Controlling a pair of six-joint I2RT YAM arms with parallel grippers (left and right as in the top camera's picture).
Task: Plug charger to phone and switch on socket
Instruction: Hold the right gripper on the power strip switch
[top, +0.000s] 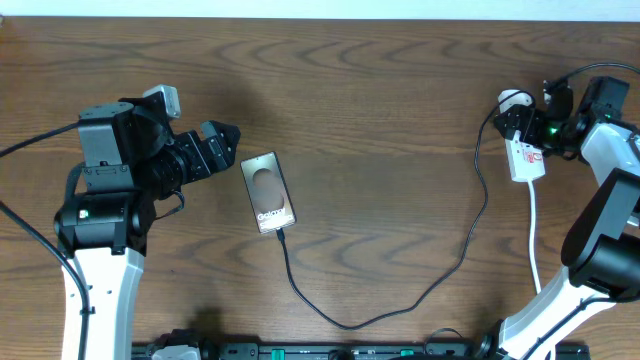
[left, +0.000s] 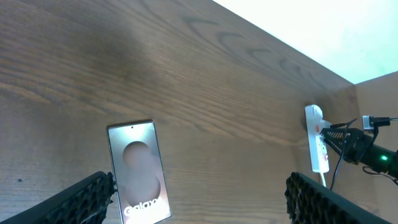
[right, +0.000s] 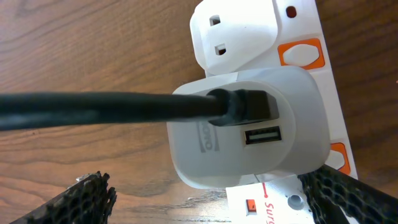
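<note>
My right gripper (right: 211, 198) is spread wide, grasping nothing, its fingers flanking the white adapter (right: 186, 149) seated in the white power strip (right: 249, 37) with orange switches. The black charger cable (right: 93, 111) leaves the adapter and loops to the near end of the silver Galaxy phone (top: 268, 192). My left gripper (top: 225, 150) hangs open just beside the phone.

Bright even light, soft shadows, sharp.

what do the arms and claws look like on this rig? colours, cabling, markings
The left arm and right arm: white links, black joint housings, each with a green light. A black cable runs off the left arm. The left claw and right claw are black; their pads carry a honeycomb texture. No markings legible.
</note>
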